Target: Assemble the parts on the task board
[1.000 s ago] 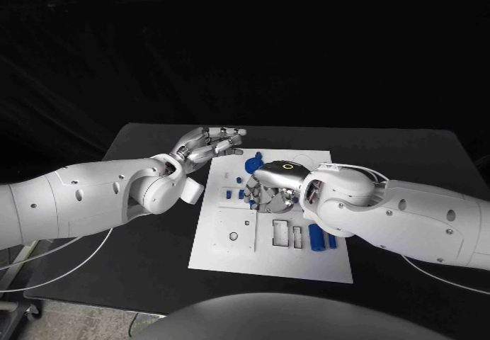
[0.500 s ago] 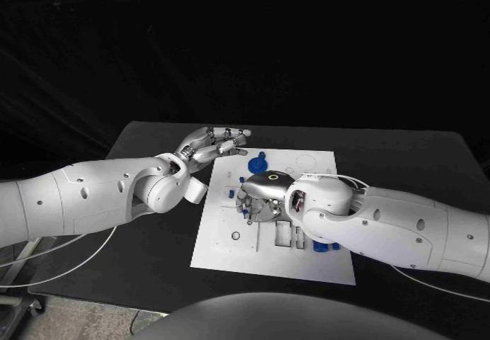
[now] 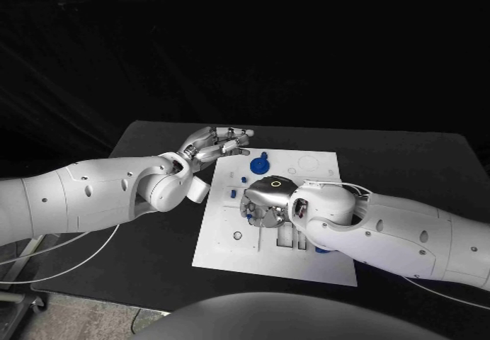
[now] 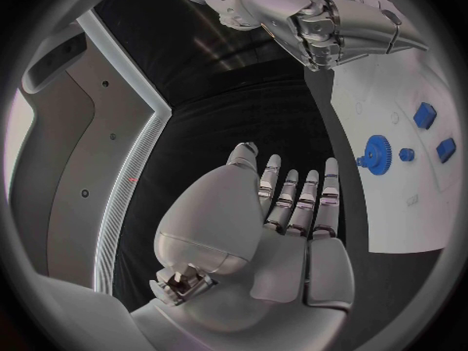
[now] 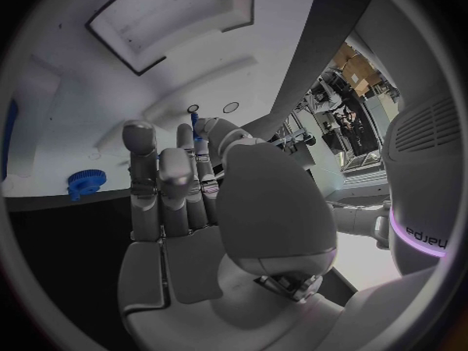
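The right hand [image 3: 268,204] hangs over the middle of the task board [image 3: 230,241], fingers curled downward. In the right wrist view a small blue part [image 5: 195,122] sits pinched at its fingertips [image 5: 191,136]; the part is mostly hidden, so its axis cannot be told. The forearm covers the blue pieces at the board's right side. The left hand [image 3: 214,146] hovers at the board's far left corner over the counter [image 3: 153,248], fingers straight, close together, holding nothing. Just beside it a blue gear [image 3: 259,165] lies flat on the board, with small blue blocks [image 4: 425,115] nearby.
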You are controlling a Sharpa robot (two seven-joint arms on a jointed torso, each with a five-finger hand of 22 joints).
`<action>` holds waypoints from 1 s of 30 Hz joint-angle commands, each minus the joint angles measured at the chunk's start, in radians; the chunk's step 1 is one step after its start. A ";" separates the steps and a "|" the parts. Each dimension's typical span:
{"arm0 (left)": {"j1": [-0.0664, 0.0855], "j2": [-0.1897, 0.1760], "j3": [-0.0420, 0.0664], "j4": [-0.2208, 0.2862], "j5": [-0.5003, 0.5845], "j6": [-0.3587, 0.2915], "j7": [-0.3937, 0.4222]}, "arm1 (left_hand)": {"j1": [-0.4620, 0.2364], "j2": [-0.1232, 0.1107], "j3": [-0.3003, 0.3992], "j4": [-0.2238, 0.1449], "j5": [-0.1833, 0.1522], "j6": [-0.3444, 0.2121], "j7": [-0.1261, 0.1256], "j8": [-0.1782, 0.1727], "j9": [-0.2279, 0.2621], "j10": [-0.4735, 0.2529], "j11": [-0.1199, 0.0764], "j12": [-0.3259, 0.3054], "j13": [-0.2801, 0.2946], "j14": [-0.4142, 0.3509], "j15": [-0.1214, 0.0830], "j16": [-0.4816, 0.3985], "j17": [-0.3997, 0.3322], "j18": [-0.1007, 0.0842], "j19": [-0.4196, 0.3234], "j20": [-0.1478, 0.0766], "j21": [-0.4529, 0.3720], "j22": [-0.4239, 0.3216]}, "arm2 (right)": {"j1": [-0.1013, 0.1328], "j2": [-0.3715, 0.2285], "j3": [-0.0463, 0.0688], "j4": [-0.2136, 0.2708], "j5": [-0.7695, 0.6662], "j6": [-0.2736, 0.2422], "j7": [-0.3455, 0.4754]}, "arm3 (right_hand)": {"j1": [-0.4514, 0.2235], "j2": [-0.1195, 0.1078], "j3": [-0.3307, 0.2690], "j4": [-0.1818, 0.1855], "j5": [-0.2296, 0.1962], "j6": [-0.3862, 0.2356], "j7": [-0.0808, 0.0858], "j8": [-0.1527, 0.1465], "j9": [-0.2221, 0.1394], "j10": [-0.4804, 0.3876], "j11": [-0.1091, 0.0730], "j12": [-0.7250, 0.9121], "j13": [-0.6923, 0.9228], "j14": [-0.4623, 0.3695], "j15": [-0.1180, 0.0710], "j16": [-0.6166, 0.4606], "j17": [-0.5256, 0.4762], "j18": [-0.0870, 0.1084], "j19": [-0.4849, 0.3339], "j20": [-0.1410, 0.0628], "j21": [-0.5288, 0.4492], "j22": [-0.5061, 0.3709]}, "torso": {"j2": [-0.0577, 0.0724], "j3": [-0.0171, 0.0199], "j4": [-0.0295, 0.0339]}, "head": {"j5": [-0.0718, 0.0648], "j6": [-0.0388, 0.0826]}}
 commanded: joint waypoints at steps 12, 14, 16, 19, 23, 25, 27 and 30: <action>0.000 0.004 0.000 -0.004 -0.006 0.013 0.008 | 0.011 0.003 0.006 0.001 0.005 0.008 -0.001 0.005 0.001 0.007 0.000 0.005 0.001 0.006 -0.002 0.005 -0.001 -0.013 0.007 0.001 0.004 -0.001 | -0.014 -0.043 0.001 0.035 -0.108 -0.081 0.012 | 0.004 -0.006 0.003 -0.008 -0.003 0.006 0.002 -0.006 -0.002 0.004 0.000 -0.006 -0.001 -0.006 0.000 -0.006 -0.002 0.012 -0.007 0.000 -0.003 0.063 | -0.001 0.0002 -0.0002 | 0.007 0.000; 0.000 0.005 0.000 -0.005 -0.006 0.014 0.007 | 0.011 0.003 0.006 0.001 0.005 0.008 -0.001 0.005 0.001 0.007 0.000 0.005 0.001 0.006 -0.002 0.005 -0.001 -0.013 0.007 0.001 0.004 -0.001 | -0.017 -0.044 0.001 0.031 -0.111 -0.083 0.014 | 0.004 -0.006 0.003 -0.008 -0.003 0.006 0.002 -0.006 -0.002 0.004 0.000 -0.006 -0.001 -0.006 0.000 -0.006 -0.002 0.012 -0.007 0.000 -0.003 0.063 | -0.001 0.0003 -0.0001 | 0.007 0.000; -0.001 0.005 0.000 -0.005 -0.006 0.014 0.007 | 0.011 0.003 0.006 0.001 0.005 0.008 -0.001 0.005 0.001 0.007 0.000 0.005 0.001 0.006 -0.002 0.005 -0.001 -0.013 0.007 0.001 0.004 -0.001 | -0.021 -0.044 0.001 0.027 -0.112 -0.089 0.016 | 0.003 -0.006 0.003 -0.008 -0.002 0.006 0.002 -0.007 -0.003 0.004 0.001 -0.006 -0.001 -0.006 0.000 -0.006 -0.002 0.012 -0.007 0.000 -0.003 0.063 | 0.000 0.0004 0.0001 | 0.008 0.000; -0.001 0.005 0.000 -0.005 -0.006 0.013 0.006 | 0.011 0.003 0.006 0.001 0.005 0.008 -0.001 0.005 0.001 0.007 0.000 0.005 0.001 0.006 -0.002 0.005 -0.001 -0.013 0.007 0.001 0.004 -0.001 | -0.029 -0.041 0.001 0.018 -0.115 -0.100 0.020 | 0.003 -0.006 0.003 -0.009 -0.001 0.007 0.002 -0.007 -0.003 0.005 0.001 -0.006 -0.001 -0.006 0.000 -0.005 -0.001 0.012 -0.007 0.000 -0.002 0.063 | 0.001 0.0006 0.0006 | 0.013 0.000; -0.001 0.005 0.000 -0.006 -0.006 0.013 0.005 | 0.013 0.004 0.007 0.001 0.005 0.008 0.000 0.006 0.001 0.008 0.001 0.006 0.001 0.007 -0.002 0.006 -0.001 -0.013 0.007 0.001 0.005 -0.002 | -0.038 -0.036 0.001 0.007 -0.116 -0.115 0.026 | 0.003 -0.006 0.003 -0.010 0.000 0.009 0.002 -0.007 -0.004 0.007 0.000 -0.005 -0.001 -0.006 0.000 -0.006 -0.001 0.012 -0.008 0.000 -0.002 0.063 | 0.000 0.0001 0.0007 | 0.013 0.000; -0.001 0.006 0.000 -0.007 -0.006 0.014 0.005 | 0.013 0.004 0.007 0.001 0.005 0.008 0.000 0.006 0.001 0.008 0.001 0.006 0.001 0.007 -0.002 0.006 -0.001 -0.013 0.007 0.001 0.005 -0.002 | -0.041 -0.035 0.001 0.003 -0.113 -0.119 0.028 | 0.003 -0.006 0.003 -0.010 0.000 0.009 0.002 -0.007 -0.004 0.007 0.000 -0.005 -0.001 -0.006 0.000 -0.006 -0.001 0.012 -0.008 0.000 -0.002 0.063 | 0.000 -0.0003 0.0002 | 0.014 0.000; -0.001 0.007 0.000 -0.008 -0.006 0.015 0.004 | 0.015 0.005 0.009 0.001 0.006 0.009 0.000 0.006 0.001 0.009 0.001 0.007 0.001 0.007 -0.003 0.007 -0.001 -0.013 0.007 0.001 0.005 -0.002 | -0.044 -0.035 0.001 0.000 -0.110 -0.122 0.030 | 0.002 -0.006 0.002 -0.010 0.000 0.011 0.002 -0.007 -0.004 0.008 0.000 -0.004 -0.001 -0.007 0.000 -0.006 -0.002 0.012 -0.009 0.000 -0.003 0.063 | 0.000 -0.0003 0.0006 | 0.015 0.000; -0.002 0.008 0.000 -0.011 -0.006 0.017 0.002 | 0.015 0.005 0.009 0.001 0.006 0.009 0.000 0.006 0.001 0.009 0.001 0.007 0.001 0.007 -0.003 0.007 -0.001 -0.013 0.007 0.001 0.005 -0.002 | -0.048 -0.038 0.001 0.004 -0.104 -0.126 0.032 | 0.002 -0.006 0.002 -0.010 0.000 0.012 0.002 -0.007 -0.004 0.009 0.000 -0.004 -0.001 -0.007 0.000 -0.006 -0.002 0.012 -0.009 0.000 -0.003 0.063 | 0.000 -0.0001 0.0009 | 0.018 0.000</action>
